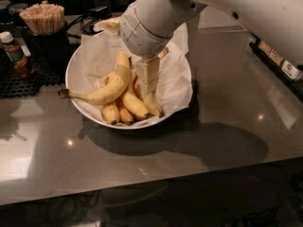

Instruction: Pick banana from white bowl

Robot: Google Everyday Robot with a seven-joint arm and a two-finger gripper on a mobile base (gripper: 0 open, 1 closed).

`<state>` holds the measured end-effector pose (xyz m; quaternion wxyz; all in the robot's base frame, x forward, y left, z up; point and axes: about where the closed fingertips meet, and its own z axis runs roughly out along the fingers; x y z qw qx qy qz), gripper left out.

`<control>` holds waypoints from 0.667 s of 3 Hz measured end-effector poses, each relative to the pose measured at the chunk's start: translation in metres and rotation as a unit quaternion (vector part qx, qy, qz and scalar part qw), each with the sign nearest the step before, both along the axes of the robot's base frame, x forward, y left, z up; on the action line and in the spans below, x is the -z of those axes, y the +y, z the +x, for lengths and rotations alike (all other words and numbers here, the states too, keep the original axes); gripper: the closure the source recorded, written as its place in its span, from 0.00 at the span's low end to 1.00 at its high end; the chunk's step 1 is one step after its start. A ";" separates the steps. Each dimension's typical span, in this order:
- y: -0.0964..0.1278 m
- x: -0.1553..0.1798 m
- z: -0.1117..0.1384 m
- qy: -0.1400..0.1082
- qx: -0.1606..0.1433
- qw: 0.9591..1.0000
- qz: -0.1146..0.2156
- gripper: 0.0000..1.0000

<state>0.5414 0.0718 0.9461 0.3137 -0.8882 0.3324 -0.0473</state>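
Observation:
The banana (108, 90) is long, curved and yellow. It lies across the left of the pile, and its thin stem ends in a dark tip over the white bowl's left rim. The white bowl (75, 66) is lined with crinkled white paper and holds several shorter bananas (135, 105). My gripper (147, 82) reaches down from the grey wrist toward the middle of the pile, just right of the long banana's upper end. It is still above the shorter bananas. The wrist hides the back of the pile.
A dark cup of wooden sticks (45, 20) and a small brown sauce bottle (15, 56) stand on a black mat (21, 82) left of the bowl. The grey counter's front edge (142, 193) runs across the bottom. Small items (283, 66) sit at the far right.

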 end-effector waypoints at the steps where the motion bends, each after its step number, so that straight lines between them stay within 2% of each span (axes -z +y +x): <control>1: 0.003 0.000 0.004 0.015 -0.012 0.999 -0.030 0.00; 2: 0.015 -0.003 0.035 0.037 -0.021 0.996 -0.082 0.00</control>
